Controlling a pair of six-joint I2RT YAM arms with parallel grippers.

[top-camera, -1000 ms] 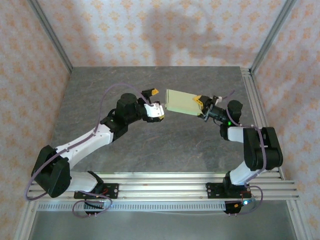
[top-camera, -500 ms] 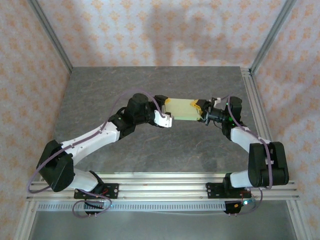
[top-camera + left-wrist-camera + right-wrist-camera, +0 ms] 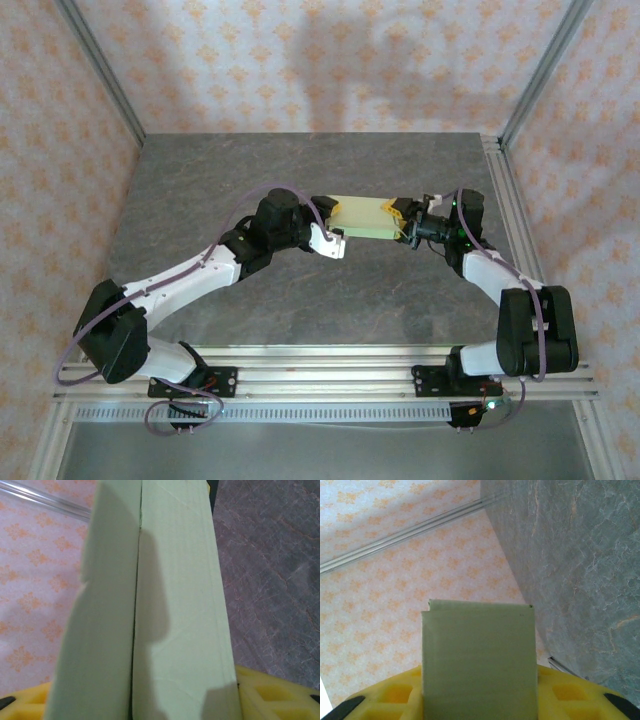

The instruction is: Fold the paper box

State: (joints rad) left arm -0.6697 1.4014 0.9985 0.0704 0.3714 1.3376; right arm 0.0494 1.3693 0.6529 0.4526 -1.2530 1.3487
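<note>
Nearest to me, at the bottom of the top view, the two arms are bolted on the metal rail (image 3: 330, 375). The left arm (image 3: 190, 275) rises from the lower left and the right arm (image 3: 500, 275) from the lower right, and they bend toward each other and meet in the middle of the frame.

There they share the paper box (image 3: 367, 218). It lies level between them, a little right of the centre, and I think it is lifted off the counter (image 3: 300, 160) rather than resting on it. The left fingers (image 3: 336, 207) are pinching its left end. In the left wrist view the card stands up from between the yellow pads, with a long seam running along it. The right fingers (image 3: 393, 209) are pinching the opposite end. In the right wrist view the card sits between the two yellow pads, and one corner shows a small step where two layers do not match.

In my judgement each arm takes one end so that the thin card cannot twist or sag while a panel is pressed along its crease.

Behind the box the grey counter continues to the patterned wall (image 3: 300, 60) at the top.
</note>
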